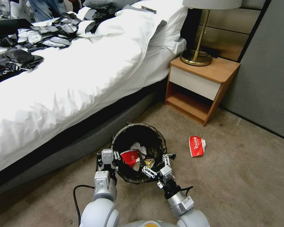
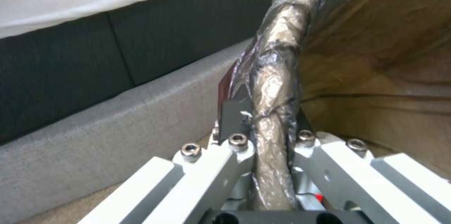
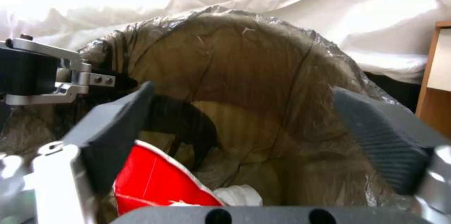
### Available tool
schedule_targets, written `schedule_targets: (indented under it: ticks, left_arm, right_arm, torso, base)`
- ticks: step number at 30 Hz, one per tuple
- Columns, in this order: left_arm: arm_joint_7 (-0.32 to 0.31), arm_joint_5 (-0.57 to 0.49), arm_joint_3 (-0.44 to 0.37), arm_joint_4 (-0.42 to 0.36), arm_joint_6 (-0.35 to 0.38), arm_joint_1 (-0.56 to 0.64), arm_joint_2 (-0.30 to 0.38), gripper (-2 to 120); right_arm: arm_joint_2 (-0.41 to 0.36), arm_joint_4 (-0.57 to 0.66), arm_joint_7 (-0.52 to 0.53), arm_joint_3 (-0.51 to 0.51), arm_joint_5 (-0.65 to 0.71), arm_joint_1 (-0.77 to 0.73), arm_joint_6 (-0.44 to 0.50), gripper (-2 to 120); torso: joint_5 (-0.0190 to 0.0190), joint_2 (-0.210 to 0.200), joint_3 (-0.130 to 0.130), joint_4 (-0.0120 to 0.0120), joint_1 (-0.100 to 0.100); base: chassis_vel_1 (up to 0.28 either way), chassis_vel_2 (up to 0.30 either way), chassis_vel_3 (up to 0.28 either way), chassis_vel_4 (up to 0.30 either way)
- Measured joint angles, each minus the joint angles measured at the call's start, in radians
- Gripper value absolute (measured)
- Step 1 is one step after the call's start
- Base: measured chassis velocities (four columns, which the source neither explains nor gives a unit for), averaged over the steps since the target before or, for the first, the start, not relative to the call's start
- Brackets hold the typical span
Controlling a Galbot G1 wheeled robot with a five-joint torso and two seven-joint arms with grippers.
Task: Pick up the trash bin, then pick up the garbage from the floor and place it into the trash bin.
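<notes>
Trash bin (image 1: 139, 157): rim clamped by left gripper (image 1: 106, 156); wrappers inside. Right gripper (image 1: 157, 167) open, empty, over bin. Remaining: 1 red-and-white wrapper (image 1: 197, 146) on floor (image 1: 243, 176), right.

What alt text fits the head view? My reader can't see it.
The left gripper is clamped on the rim of the trash bin, while the right gripper hangs open over the litter inside. A red-and-white wrapper lies on the carpet.

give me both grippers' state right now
Left gripper: shut on the trash bin rim.
Right gripper: open over the bin, holding nothing.
</notes>
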Motion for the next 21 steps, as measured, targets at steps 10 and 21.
schedule_targets:
  ticks: [10, 21]
  left_arm:
    - [0.0, -0.002, -0.008, 0.001, 0.001, -0.002, 0.002, 0]
    - [0.001, -0.005, -0.026, 0.004, -0.002, -0.002, 0.004, 0]
  right_arm:
    - [0.013, 0.074, 0.055, 0.021, -0.04, -0.005, 0.034, 100]
    - [0.061, 0.298, 0.305, 0.098, -0.151, -0.043, 0.057, 100]
  torso:
    - [-0.0004, 0.0, 0.0, 0.0002, 0.0]
    - [-0.0006, 0.0, 0.0, 0.0003, 0.0]
  base:
    - [0.0, 0.0, 0.0, 0.0]
    - [0.0, 0.0, 0.0, 0.0]
